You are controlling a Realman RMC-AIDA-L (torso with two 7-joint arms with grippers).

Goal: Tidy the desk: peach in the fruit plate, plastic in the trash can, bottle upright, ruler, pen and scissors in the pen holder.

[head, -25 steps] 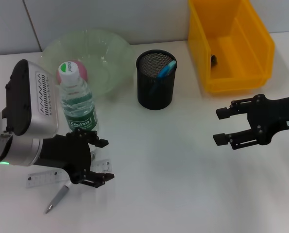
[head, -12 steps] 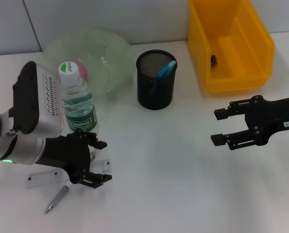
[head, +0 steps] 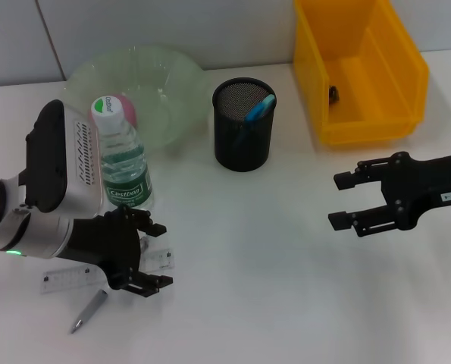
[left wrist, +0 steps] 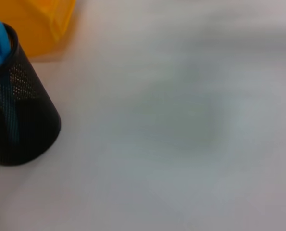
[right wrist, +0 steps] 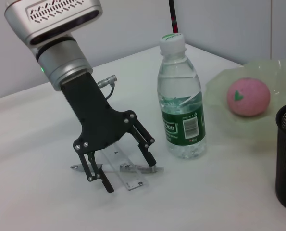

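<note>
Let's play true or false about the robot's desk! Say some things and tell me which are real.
1. The bottle stands upright. True.
2. The peach lies on the bare desk. False: it sits in the green plate.
3. The left gripper has its jaws open over the ruler. True.
4. The pen is in the holder. False: it lies on the desk beside the ruler.
5. The right gripper holds the scissors. False: its jaws are open and empty.
</note>
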